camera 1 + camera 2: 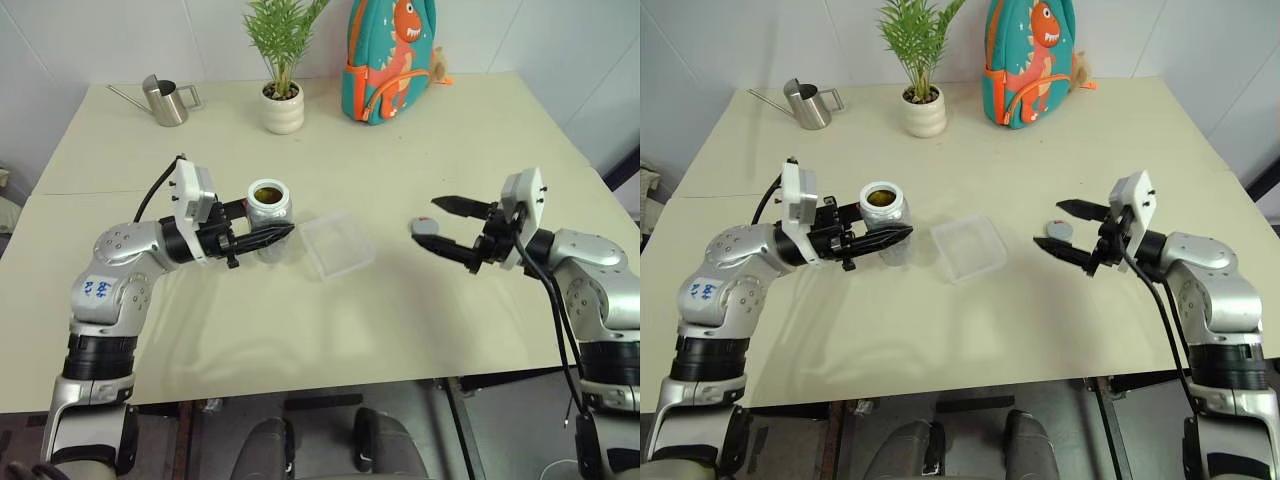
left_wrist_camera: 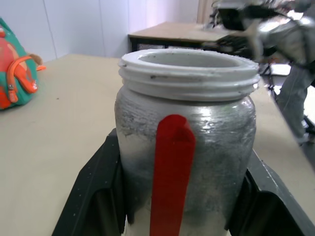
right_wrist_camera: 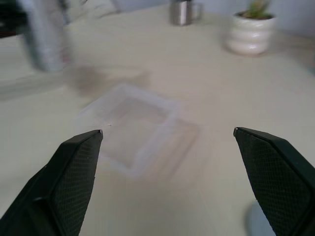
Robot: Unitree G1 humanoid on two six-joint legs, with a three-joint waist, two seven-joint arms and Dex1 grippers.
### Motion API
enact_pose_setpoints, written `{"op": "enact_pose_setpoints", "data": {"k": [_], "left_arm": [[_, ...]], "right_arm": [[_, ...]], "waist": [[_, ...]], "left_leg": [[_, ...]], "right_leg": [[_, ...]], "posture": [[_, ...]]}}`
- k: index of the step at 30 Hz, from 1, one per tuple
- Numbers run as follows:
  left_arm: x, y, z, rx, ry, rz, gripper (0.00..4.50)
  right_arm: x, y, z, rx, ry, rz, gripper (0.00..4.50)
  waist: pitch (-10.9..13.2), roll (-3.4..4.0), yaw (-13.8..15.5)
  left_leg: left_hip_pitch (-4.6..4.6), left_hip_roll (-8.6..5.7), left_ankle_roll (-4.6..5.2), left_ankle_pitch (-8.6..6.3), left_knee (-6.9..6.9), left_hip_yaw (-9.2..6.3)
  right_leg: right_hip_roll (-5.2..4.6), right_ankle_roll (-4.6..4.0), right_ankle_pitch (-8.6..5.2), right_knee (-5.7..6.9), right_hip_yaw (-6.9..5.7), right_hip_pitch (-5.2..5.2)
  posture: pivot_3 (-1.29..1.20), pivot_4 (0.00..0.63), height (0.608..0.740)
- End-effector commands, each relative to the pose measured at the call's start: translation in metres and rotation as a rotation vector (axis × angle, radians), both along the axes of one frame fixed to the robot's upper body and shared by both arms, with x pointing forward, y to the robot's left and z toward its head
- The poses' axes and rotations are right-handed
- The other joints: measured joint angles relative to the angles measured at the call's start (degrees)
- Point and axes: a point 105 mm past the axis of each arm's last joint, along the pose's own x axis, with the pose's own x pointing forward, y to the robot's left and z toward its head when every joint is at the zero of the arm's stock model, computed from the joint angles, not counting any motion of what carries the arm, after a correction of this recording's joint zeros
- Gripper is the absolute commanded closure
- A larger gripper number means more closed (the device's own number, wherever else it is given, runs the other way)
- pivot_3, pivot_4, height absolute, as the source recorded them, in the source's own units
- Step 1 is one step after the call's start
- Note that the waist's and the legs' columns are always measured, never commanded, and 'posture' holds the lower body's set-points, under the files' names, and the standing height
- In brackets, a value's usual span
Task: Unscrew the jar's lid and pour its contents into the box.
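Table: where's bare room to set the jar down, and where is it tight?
Free: the near strip of the table in front of the box, and the middle between the box and the plant pot. Tight: the jar beside the box, and the lid at the right gripper.

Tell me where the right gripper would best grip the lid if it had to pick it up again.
Probably across its rim, coming from above. The lid lies flat on the table, so its thin edge offers little to a level approach. The open right gripper stands beside it, pointing level, and would need to tilt down.
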Motion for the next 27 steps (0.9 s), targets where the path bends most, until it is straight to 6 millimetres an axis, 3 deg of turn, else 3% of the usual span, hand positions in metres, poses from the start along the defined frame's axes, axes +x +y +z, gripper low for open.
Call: {"op": "enact_pose_setpoints", "data": {"k": [1, 4, 7, 11, 14, 20, 27], "left_arm": [[0.013, -0.005, 0.006, 0.074, -0.071, 0.053, 2.28], [0.024, -0.009, 0.007, 0.129, -0.114, 0.091, 2.28], [0.047, -0.013, 0.013, 0.262, -0.274, 0.209, 2.28], [0.069, -0.023, 0.014, 0.577, -0.653, 0.327, 2.28], [0.082, -0.034, 0.021, 0.651, -0.857, 0.381, 2.28], [0.08, -0.075, 0.021, 0.857, -1.433, 0.265, 2.28], [0.081, -0.092, 0.014, 0.957, -1.908, 0.163, 2.28]], "right_arm": [[-0.004, -0.001, 0.007, -0.032, -0.062, -0.025, 0.03], [-0.007, -0.002, -0.002, -0.05, -0.045, -0.035, 0.03], [-0.011, -0.001, -0.01, -0.052, -0.029, -0.04, 0.03], [-0.012, 0.001, -0.014, -0.043, -0.021, -0.055, 0.03], [-0.011, 0.002, -0.018, -0.037, -0.015, -0.062, 0.03], [-0.009, 0.006, -0.025, -0.022, -0.001, -0.074, 0.03], [-0.009, 0.01, -0.028, 0.012, 0.007, -0.091, 0.03]], "waist": [[0.0, 0.0, 0.1], [0.0, -0.02, 0.5], [0.0, -0.02, 1.3], [0.0, -0.03, 1.4], [0.0, -0.03, 1.4], [0.0, -0.04, 1.5], [0.0, -0.04, 1.3]], "left_leg": [[-0.01, -0.01, 0.02, 0.01, 0.0, 0.01], [-0.02, -0.01, 0.03, 0.02, 0.01, 0.01], [-0.09, -0.01, 0.03, 0.02, 0.01, 0.02], [-0.16, -0.04, 0.06, 0.02, 0.15, 0.03], [-0.17, -0.02, 0.08, 0.01, 0.15, 0.03], [-0.23, -0.02, 0.11, -0.01, 0.14, 0.05], [-0.28, -0.01, 0.16, -0.03, 0.1, 0.1]], "right_leg": [[0.0, 0.0, 0.04, -0.02, 0.0, 0.0], [0.0, 0.02, 0.07, -0.09, 0.0, 0.02], [0.04, 0.02, 0.07, -0.12, -0.02, -0.02], [0.06, 0.04, 0.15, -0.16, -0.03, -0.02], [0.06, 0.04, 0.18, -0.18, -0.03, -0.02], [0.08, 0.05, 0.18, -0.2, -0.04, -0.05], [0.09, 0.06, 0.18, -0.22, -0.03, -0.1]], "posture": [[0.0, 0.15, 0.74], [0.0, 0.15, 0.74], [0.0, 0.15, 0.74], [0.0, 0.15, 0.74], [0.0, 0.15, 0.74], [0.0, 0.15, 0.74], [0.0, 0.15, 0.74]]}}
